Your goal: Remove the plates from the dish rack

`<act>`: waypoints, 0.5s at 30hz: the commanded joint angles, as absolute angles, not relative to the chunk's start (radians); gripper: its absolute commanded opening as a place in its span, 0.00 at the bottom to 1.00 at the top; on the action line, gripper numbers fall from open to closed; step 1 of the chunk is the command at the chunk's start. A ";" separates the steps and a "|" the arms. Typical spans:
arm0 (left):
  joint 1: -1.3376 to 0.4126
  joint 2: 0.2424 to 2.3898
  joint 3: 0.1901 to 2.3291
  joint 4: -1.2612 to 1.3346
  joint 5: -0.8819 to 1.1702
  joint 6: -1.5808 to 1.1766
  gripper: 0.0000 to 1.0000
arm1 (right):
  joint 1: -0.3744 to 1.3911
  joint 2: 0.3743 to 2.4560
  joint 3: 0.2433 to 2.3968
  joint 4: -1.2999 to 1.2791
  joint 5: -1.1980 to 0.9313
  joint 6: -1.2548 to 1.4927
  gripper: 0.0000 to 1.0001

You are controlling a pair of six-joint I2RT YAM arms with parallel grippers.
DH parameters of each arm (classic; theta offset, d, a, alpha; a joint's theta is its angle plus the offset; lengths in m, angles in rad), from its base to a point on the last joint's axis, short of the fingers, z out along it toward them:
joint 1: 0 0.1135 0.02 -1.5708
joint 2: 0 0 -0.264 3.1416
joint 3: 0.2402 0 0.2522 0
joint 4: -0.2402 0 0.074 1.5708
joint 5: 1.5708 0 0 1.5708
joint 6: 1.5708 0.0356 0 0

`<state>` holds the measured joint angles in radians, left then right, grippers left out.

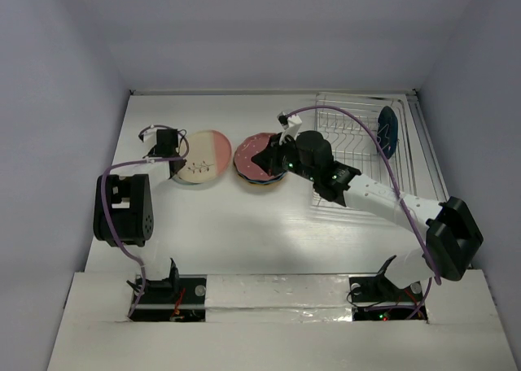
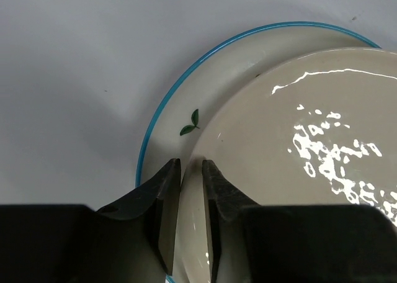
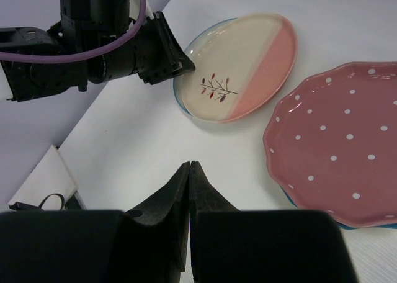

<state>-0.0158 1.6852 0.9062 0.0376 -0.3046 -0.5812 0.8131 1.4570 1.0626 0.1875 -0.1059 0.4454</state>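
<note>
The cream-and-pink plate (image 1: pixel 203 155) (image 3: pixel 242 66) lies on a white, blue-rimmed plate (image 2: pixel 180 103) at the table's left middle. My left gripper (image 1: pixel 168 158) (image 2: pixel 191 165) is shut on the cream plate's (image 2: pixel 298 146) left rim. Beside it the maroon-pink dotted plate (image 1: pixel 259 158) (image 3: pixel 341 140) tops a small stack. My right gripper (image 1: pixel 275 158) (image 3: pixel 189 166) hovers at that stack's right side, shut and empty. The dish rack (image 1: pixel 358 123) stands at the back right. A dark navy plate (image 1: pixel 388 129) stands on edge in it.
The right arm (image 1: pixel 383 200) stretches diagonally from its base across the rack's front edge. The left arm's elbow (image 1: pixel 122 208) sits near the left wall. In the right wrist view the left gripper's body (image 3: pixel 124 47) shows by the cream plate.
</note>
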 commanded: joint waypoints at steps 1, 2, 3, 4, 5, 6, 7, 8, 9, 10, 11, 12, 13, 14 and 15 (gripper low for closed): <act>-0.006 1.693 0.946 0.035 -0.293 -0.561 0.14 | 0.819 1.431 1.054 0.242 -0.121 0.446 0.05; -0.006 1.698 0.951 0.031 -0.293 -0.561 0.11 | 0.819 1.430 1.052 0.244 -0.121 0.446 0.05; -0.006 1.703 0.954 0.023 -0.295 -0.560 0.03 | 0.819 1.428 1.054 0.245 -0.121 0.448 0.05; -0.006 1.703 0.954 0.021 -0.296 -0.560 0.00 | 0.819 1.425 1.051 0.244 -0.117 0.446 0.05; 0.003 1.701 0.951 0.020 -0.299 -0.561 0.00 | 0.819 1.425 1.052 0.242 -0.111 0.446 0.05; 0.003 1.698 0.948 0.020 -0.301 -0.564 0.00 | 0.819 1.421 1.051 0.242 -0.109 0.446 0.05; 0.003 1.694 0.945 0.021 -0.304 -0.566 0.00 | 0.819 1.420 1.049 0.244 -0.107 0.446 0.05; 0.003 1.687 0.933 0.023 -0.307 -0.572 0.00 | 0.819 1.420 1.051 0.242 -0.107 0.446 0.05; 0.003 1.672 0.928 0.029 -0.308 -0.574 0.00 | 0.819 1.422 1.049 0.244 -0.107 0.446 0.05; 0.003 1.664 0.924 0.028 -0.313 -0.577 0.00 | 0.819 1.424 1.049 0.244 -0.109 0.446 0.05; 0.003 1.646 0.920 0.026 -0.328 -0.580 0.00 | 0.819 1.424 1.049 0.244 -0.112 0.448 0.05; 0.012 1.637 0.919 0.020 -0.334 -0.580 0.00 | 0.819 1.427 1.051 0.244 -0.113 0.448 0.05; 0.012 1.629 0.919 0.015 -0.351 -0.581 0.00 | 0.819 1.427 1.052 0.244 -0.114 0.448 0.05; 0.012 1.614 0.916 0.011 -0.359 -0.583 0.00 | 0.819 1.430 1.051 0.244 -0.115 0.448 0.05; 0.012 1.609 0.914 0.006 -0.364 -0.583 0.00 | 0.819 1.428 1.051 0.245 -0.115 0.448 0.05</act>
<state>-0.0036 1.6779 0.9226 0.0269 -0.3016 -0.5732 0.8131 1.4536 1.0477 0.1913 -0.1062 0.4473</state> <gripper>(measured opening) 0.033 0.055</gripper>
